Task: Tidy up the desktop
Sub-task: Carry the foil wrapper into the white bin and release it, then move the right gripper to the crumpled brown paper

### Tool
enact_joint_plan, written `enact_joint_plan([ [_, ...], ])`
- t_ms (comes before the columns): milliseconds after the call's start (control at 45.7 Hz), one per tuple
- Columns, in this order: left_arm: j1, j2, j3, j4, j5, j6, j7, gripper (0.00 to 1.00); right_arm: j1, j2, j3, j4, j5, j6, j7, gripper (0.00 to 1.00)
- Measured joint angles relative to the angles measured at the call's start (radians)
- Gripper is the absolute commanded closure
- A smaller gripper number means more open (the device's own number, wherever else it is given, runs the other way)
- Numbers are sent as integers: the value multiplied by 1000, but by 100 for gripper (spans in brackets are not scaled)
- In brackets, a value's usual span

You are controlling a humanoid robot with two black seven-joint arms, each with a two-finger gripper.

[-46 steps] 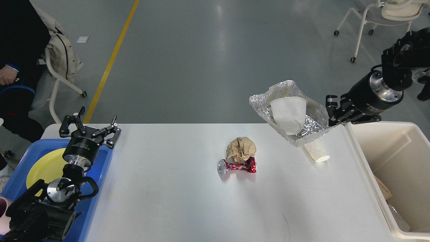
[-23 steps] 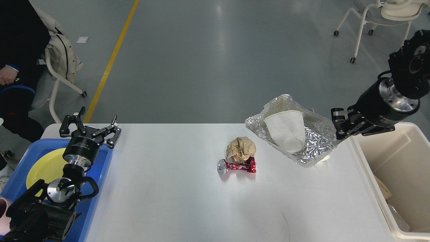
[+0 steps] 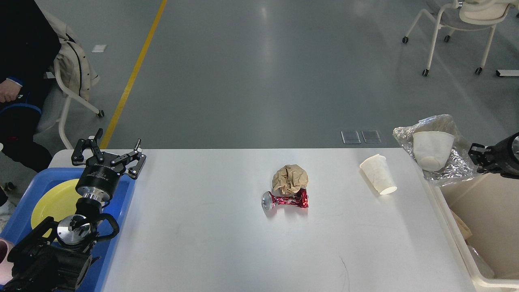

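The white desktop (image 3: 227, 243) carries a crumpled brown paper ball (image 3: 290, 179), a crushed red can (image 3: 286, 200) right in front of it, and a white paper cup (image 3: 379, 179) lying on its side at the far right. My right gripper (image 3: 475, 156) is shut on the edge of a crinkled foil tray (image 3: 450, 168) with a white paper cup (image 3: 432, 149) in it, held in the air over the cream bin's (image 3: 456, 239) far end. My left gripper (image 3: 108, 152) is open and empty above the blue tray's (image 3: 121, 211) far edge.
A yellow plate (image 3: 52, 202) lies in the blue tray at the left. The cream bin stands against the desktop's right edge with some rubbish inside. A seated person (image 3: 20, 81) and a chair are at far left; another chair (image 3: 458, 24) stands far right.
My right gripper has carried the foil tray with its cup rightward, from over the desktop's right part to above the bin. This uncovered the lying paper cup. The left arm has not moved.
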Motion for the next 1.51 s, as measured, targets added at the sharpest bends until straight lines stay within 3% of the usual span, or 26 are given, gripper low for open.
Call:
enact_joint_plan([
  [241,0,0,0,0,0,0,0,3,-375,-3,3,-302,264,-213,-7,100],
  [504,0,0,0,0,0,0,0,3,-755,-3,62,-656,402,-251,-14,100],
  [525,0,0,0,0,0,0,0,3,-778,-4,75,-677,403,-250,-15,69],
  [547,0,0,0,0,0,0,0,3,-799,-4,89,-698,404,-249,-16,16],
  [569,0,0,0,0,0,0,0,3,-820,-4,107,-719,404,-248,-17,0],
  [876,0,0,0,0,1,0,0,3,-869,34,199,-770,372,-236,-63,0],
  [1270,0,0,0,0,0,0,0,3,-781,53,209,-771,367,-224,-69,0],
  [1357,0,0,0,0,0,0,0,3,-714,68,210,-766,365,-174,-69,0],
  [1511,0,0,0,0,0,0,0,3,-538,78,201,-765,345,25,-65,0],
])
